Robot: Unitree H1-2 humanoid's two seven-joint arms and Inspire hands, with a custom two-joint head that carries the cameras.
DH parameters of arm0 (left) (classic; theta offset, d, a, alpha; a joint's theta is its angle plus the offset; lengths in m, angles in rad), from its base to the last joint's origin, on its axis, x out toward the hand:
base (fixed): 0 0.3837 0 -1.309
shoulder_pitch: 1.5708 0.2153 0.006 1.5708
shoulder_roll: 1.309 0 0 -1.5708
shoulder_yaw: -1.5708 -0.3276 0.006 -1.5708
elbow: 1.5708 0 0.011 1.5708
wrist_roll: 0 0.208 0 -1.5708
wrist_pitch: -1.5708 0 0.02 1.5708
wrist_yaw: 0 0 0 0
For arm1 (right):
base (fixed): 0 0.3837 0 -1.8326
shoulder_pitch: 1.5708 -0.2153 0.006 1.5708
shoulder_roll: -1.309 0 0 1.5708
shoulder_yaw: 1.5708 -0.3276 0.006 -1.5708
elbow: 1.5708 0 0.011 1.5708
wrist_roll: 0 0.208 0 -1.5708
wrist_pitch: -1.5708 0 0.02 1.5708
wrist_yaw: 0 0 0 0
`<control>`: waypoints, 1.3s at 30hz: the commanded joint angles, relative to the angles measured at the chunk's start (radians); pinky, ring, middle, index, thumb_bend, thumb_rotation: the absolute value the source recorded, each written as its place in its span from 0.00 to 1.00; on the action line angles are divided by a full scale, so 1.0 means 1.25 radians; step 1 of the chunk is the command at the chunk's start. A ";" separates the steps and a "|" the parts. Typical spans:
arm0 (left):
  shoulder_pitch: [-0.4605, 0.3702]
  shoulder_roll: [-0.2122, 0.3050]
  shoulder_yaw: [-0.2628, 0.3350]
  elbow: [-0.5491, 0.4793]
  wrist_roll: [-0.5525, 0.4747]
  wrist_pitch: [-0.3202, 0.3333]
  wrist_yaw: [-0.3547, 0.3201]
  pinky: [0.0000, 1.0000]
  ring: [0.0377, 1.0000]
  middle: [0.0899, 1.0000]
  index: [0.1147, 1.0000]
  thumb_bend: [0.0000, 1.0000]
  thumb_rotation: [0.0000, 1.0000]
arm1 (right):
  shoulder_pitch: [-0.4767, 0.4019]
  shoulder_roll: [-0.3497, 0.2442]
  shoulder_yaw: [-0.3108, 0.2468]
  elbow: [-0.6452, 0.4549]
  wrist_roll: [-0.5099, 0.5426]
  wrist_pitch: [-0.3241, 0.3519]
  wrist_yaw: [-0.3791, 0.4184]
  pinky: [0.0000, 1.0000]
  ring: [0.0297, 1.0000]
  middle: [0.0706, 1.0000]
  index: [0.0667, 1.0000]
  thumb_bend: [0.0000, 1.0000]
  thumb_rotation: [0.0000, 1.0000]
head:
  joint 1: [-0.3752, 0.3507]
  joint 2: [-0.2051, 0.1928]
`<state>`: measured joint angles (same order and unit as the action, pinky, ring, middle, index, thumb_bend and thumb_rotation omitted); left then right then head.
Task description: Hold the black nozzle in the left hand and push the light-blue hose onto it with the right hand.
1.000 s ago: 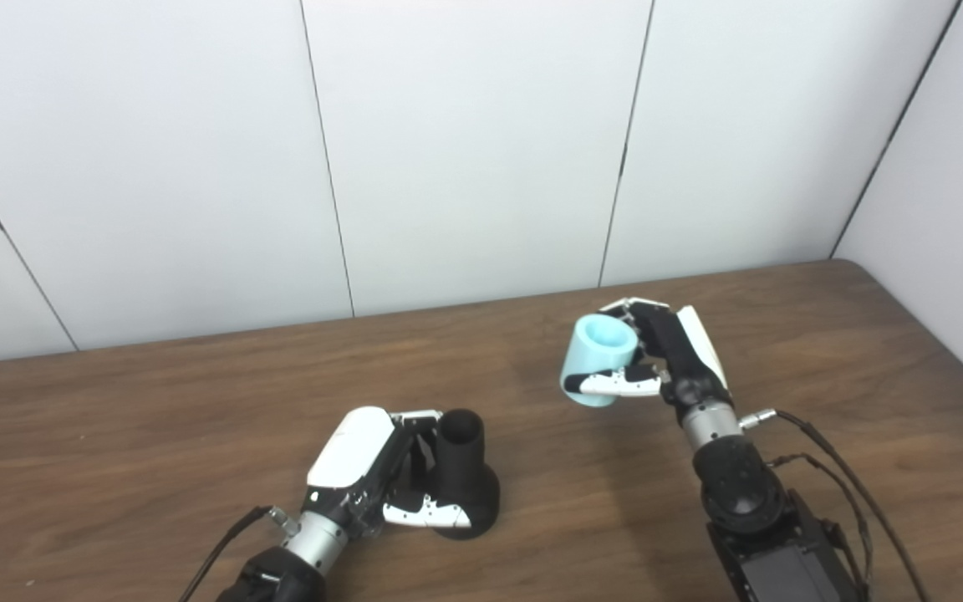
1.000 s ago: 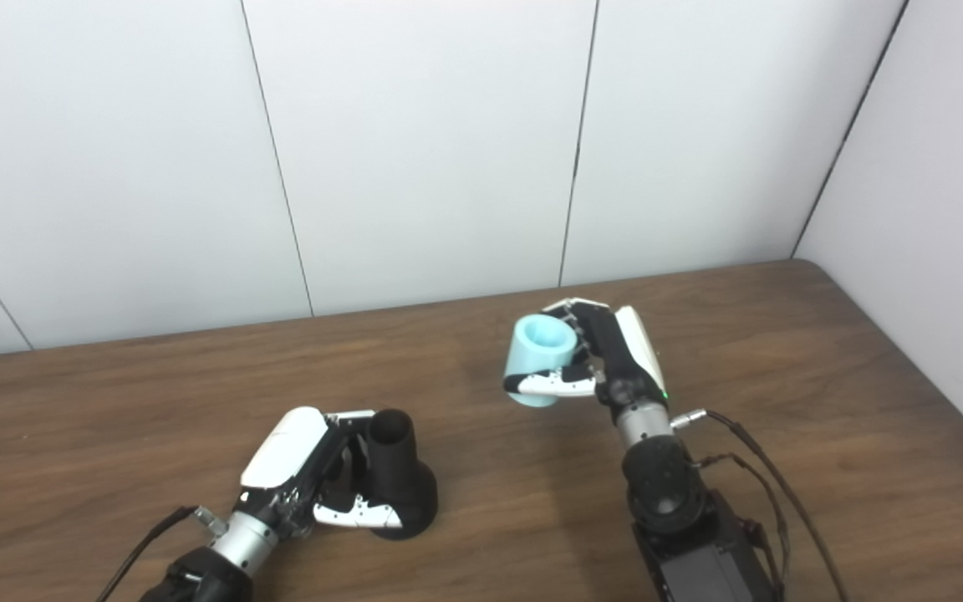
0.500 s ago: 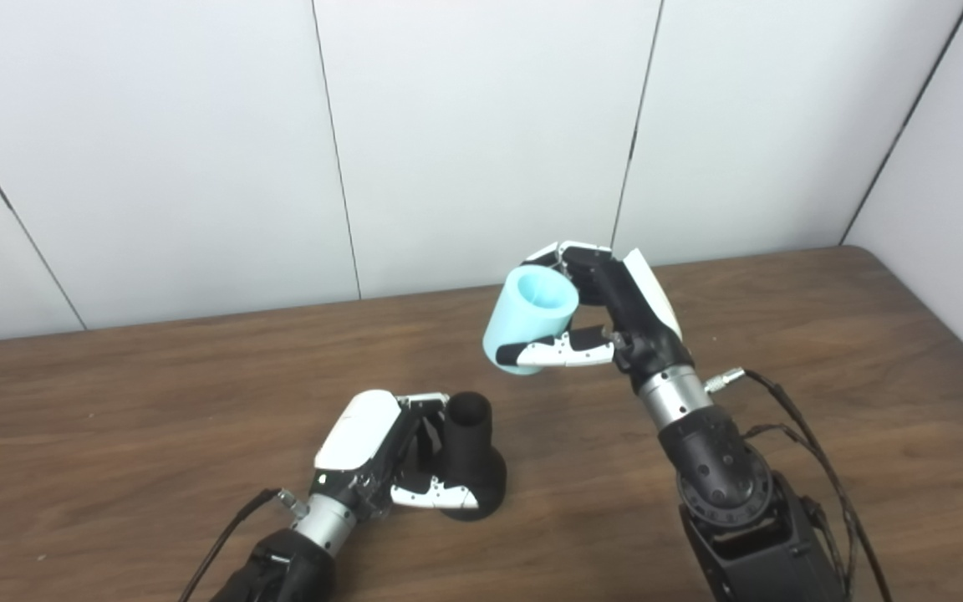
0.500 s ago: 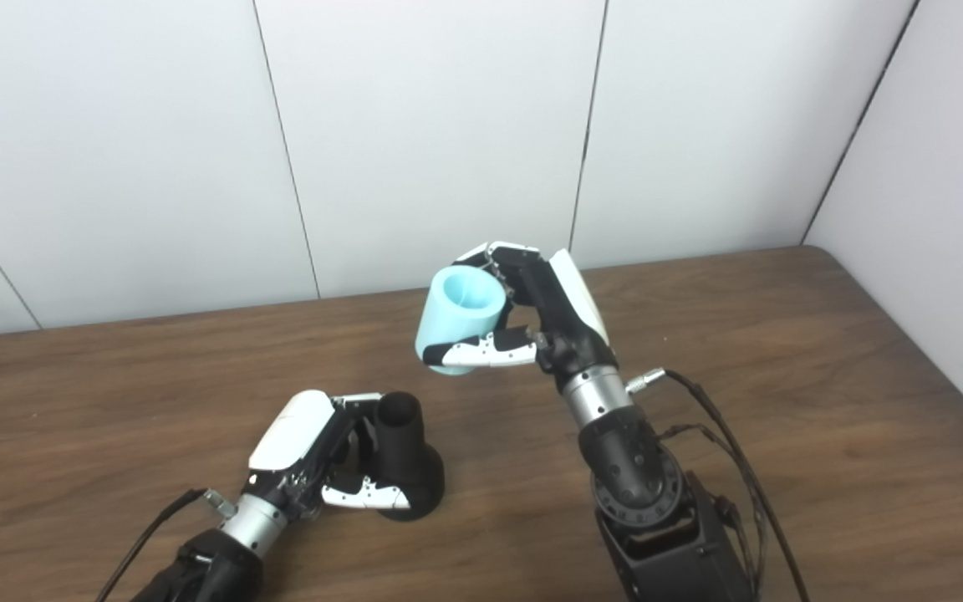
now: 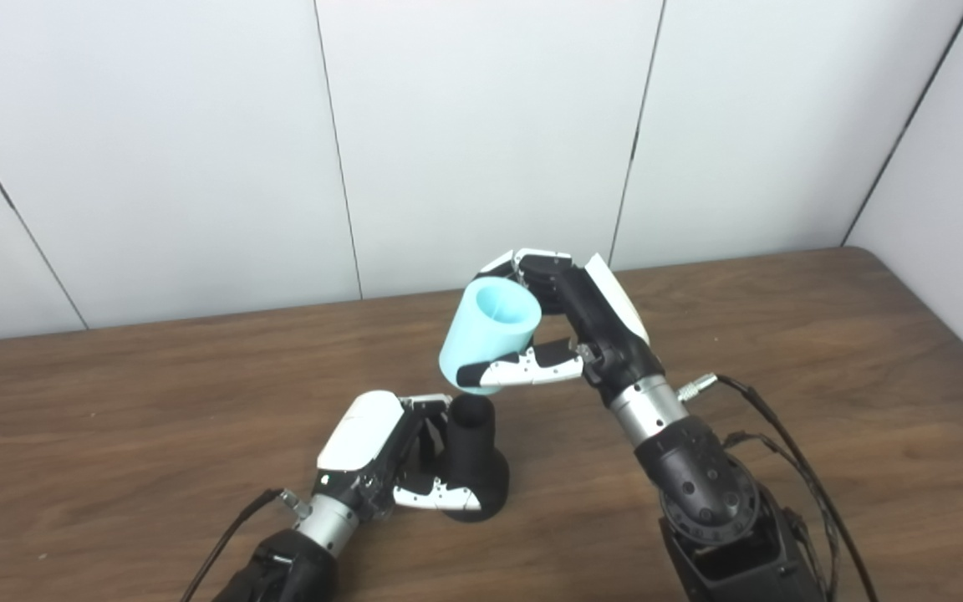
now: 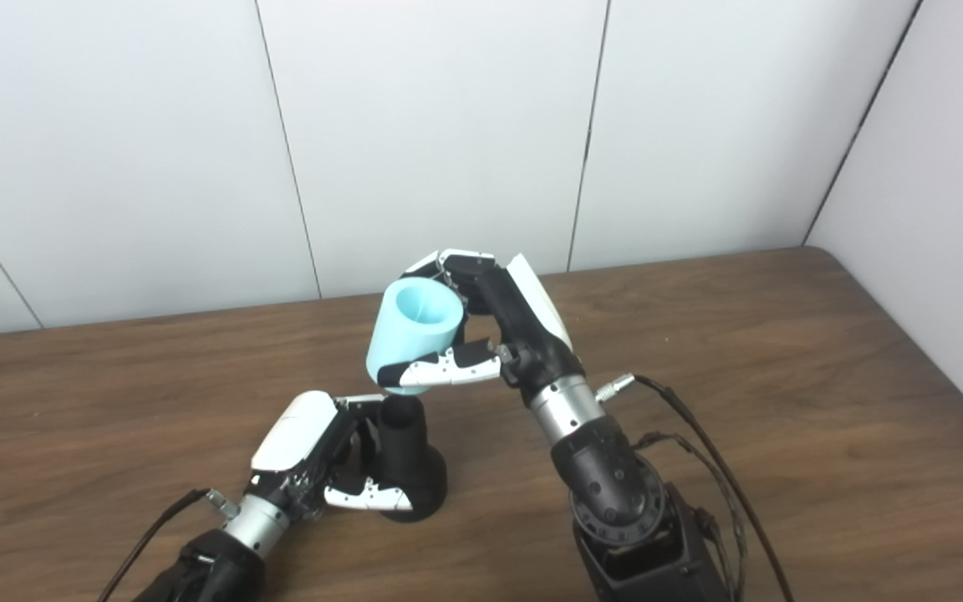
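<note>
The black nozzle (image 5: 471, 468) stands upright on the brown table (image 5: 114, 435), wide base down and open neck up. My left hand (image 5: 381, 456) is shut on it from the left, thumb across the base. My right hand (image 5: 569, 334) is shut on the light-blue hose (image 5: 488, 333), a short, slightly tilted tube held in the air. The hose's lower end hangs just above the nozzle's neck (image 6: 398, 414) and a little behind it, with a small gap between them.
White wall panels (image 5: 481, 125) stand behind the table, and a side wall (image 5: 950, 192) closes the right. My right forearm (image 5: 690, 493) and its cables (image 5: 791, 468) cross the front right of the table.
My right hand has carried the hose up and to the left, from the right of the table to just over the nozzle. The left hand and nozzle have stayed put. The camera shifted slightly.
</note>
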<state>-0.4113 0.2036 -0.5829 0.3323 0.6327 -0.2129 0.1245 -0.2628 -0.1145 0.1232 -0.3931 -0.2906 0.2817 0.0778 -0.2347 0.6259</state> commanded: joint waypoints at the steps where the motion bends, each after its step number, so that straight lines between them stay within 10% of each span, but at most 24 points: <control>1: 0.097 0.017 -0.064 0.070 0.046 0.062 -0.122 0.20 0.33 0.37 0.47 0.49 0.00 | -0.018 0.004 -0.007 -0.028 0.010 -0.037 -0.005 0.23 0.35 0.45 0.49 0.51 0.00 | 0.000 0.000; 39: 0.106 0.021 -0.063 0.052 0.045 0.075 -0.130 0.20 0.33 0.38 0.47 0.49 0.00 | 0.018 -0.020 0.056 0.034 -0.052 -0.122 0.009 0.29 0.36 0.45 0.50 0.51 0.00 | 0.003 0.006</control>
<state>-0.4077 0.2043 -0.5845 0.3256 0.6327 -0.2093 0.1225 -0.2201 -0.1337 0.1745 -0.3484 -0.3405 0.1818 0.0784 -0.2316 0.6320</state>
